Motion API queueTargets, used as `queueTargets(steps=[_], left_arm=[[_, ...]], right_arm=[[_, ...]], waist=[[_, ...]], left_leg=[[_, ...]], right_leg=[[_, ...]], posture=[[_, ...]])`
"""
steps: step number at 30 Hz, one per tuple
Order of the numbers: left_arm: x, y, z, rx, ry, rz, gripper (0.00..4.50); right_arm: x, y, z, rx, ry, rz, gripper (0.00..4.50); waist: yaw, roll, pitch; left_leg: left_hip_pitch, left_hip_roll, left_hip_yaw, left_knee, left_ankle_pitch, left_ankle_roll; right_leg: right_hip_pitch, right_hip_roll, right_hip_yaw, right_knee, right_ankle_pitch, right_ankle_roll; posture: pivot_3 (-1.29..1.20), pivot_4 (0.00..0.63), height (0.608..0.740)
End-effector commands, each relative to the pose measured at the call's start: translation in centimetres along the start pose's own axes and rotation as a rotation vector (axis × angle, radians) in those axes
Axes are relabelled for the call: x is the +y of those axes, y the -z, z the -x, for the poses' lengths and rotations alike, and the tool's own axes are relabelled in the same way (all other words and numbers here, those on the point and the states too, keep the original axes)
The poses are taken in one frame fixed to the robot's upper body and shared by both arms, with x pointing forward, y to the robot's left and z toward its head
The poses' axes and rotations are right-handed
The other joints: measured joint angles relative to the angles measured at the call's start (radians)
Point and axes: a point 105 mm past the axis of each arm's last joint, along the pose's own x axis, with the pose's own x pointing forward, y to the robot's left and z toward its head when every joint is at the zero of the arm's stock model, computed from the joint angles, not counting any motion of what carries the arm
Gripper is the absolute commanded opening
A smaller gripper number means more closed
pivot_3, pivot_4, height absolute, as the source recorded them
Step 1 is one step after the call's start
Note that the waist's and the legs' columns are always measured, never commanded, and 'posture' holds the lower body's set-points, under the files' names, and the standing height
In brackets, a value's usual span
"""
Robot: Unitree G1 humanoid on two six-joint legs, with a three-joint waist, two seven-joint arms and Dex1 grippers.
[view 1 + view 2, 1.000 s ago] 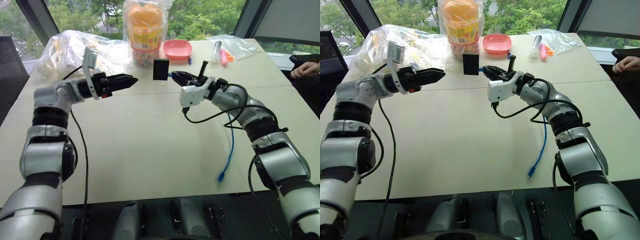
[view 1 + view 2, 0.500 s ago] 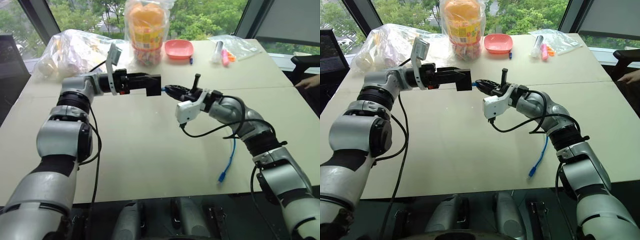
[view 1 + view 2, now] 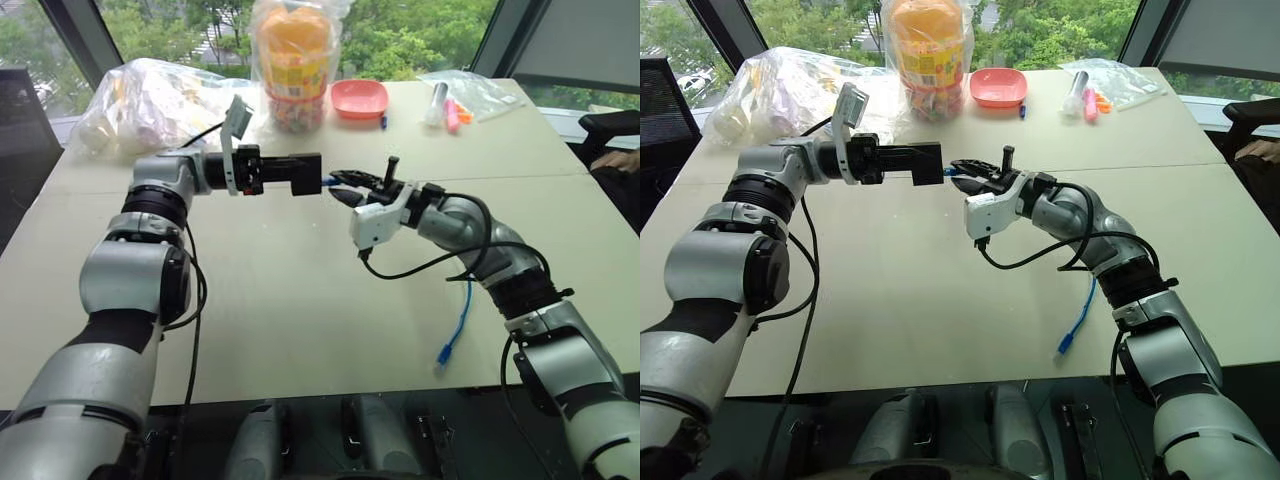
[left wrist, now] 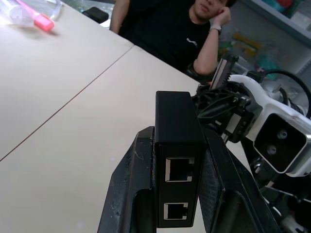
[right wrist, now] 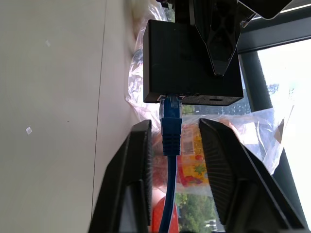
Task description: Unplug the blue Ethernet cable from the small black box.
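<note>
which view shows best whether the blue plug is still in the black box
The right wrist view: the blue Ethernet cable is plainly still seated in the small black box, between open fingers. The eye views show a sliver of blue; the left wrist view shows the box's other, unused ports.

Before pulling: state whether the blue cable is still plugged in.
Plugged in: the blue Ethernet cable has its plug seated in the small black box.

blue Ethernet cable (image 5: 171,127) plugged into small black box (image 5: 187,60)

Blue Ethernet cable (image 3: 458,318) partly hidden behind right arm.
</note>
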Motion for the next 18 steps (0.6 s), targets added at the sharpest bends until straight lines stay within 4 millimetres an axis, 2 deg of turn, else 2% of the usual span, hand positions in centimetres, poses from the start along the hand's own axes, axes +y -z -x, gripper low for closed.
queueTargets(steps=[1,2,3,4,6,8,9,10,13,18], left_arm=[[-0.1,-0.8,0.8,-0.031,0.0,-0.031,0.5],[-0.1,-0.6,0.9,-0.029,0.003,-0.024,0.5],[-0.1,-0.3,1.1,-0.018,0.007,-0.02,0.5],[-0.2,0.0,1.3,-0.005,0.021,-0.017,0.5],[-0.4,0.3,1.6,0.009,0.044,-0.011,0.5],[-0.7,0.2,1.9,0.001,0.062,-0.003,0.5],[-0.9,-0.3,2.0,-0.02,0.075,0.009,0.5],[-1.0,-0.6,2.2,-0.035,0.083,0.018,0.5],[-1.2,-1.1,2.2,-0.051,0.091,0.027,0.5],[-2.2,-2.4,2.4,-0.106,0.14,0.059,0.5]], right_arm=[[-1.5,2.6,2.4,0.14,0.109,-0.167,3.27],[-1.2,2.8,3.1,0.156,0.142,-0.278,3.73],[-1.1,2.4,3.8,0.142,0.214,-0.526,4.34],[-0.8,1.6,4.4,0.094,0.28,-0.81,4.42],[-0.3,-0.2,5.1,-0.007,0.315,-1.208,4.42],[0.3,-2.2,5.6,-0.098,0.287,-1.501,4.42],[1.1,-4.1,5.6,-0.19,0.234,-1.688,4.42],[1.6,-5.5,5.7,-0.251,0.192,-1.804,4.42],[2.2,-6.2,5.2,-0.316,0.225,-2.035,4.42],[2.8,-6.7,3.8,-0.304,0.201,-2.089,4.42]], waist=[[0.003,0.0,0.0],[0.006,0.0,0.0],[0.007,0.0,0.0],[0.009,-0.001,0.0],[0.005,-0.001,0.0],[0.005,-0.001,0.0],[0.005,-0.001,0.0],[0.006,-0.001,-0.001],[0.006,-0.001,-0.001],[0.011,-0.001,-0.001]], left_leg=[[0.0,0.0,0.0,0.0,0.0,0.0],[0.0,0.0,0.0,0.0,0.0,0.0],[0.0,0.0,0.0,0.0,0.0,0.0],[0.0,0.0,0.0,0.0,0.0,0.0],[0.001,0.001,-0.003,0.0,0.0,0.001],[0.001,0.002,-0.003,0.0,0.0,0.0],[0.001,0.002,-0.004,0.0,0.0,0.0],[0.001,0.001,-0.004,0.001,0.0,0.0],[0.005,0.001,-0.005,0.001,0.0,0.001],[0.003,0.001,-0.005,0.005,0.0,0.003]], right_leg=[[0.0,0.0,0.0,0.0,0.0,0.0],[0.001,0.0,0.0,0.0,0.0,0.0],[0.001,0.0,0.0,0.0,0.0,0.0],[0.001,-0.001,0.0,0.0,0.0,0.0],[0.003,0.0,-0.001,-0.001,0.0,0.0],[0.003,0.0,-0.001,0.0,0.0,0.0],[0.003,0.0,-0.001,0.0,0.0,0.0],[0.003,-0.001,-0.001,0.001,0.0,0.0],[0.007,-0.002,-0.002,0.001,0.0,0.0],[0.007,-0.001,-0.002,0.002,0.001,0.0]], posture=[[0.0,0.15,0.74],[0.0,0.15,0.74],[0.0,0.15,0.74],[0.0,0.15,0.74],[0.0,0.15,0.74],[0.0,0.15,0.74],[0.0,0.15,0.74],[0.0,0.15,0.74],[0.0,0.15,0.74],[0.0,0.15,0.74]])
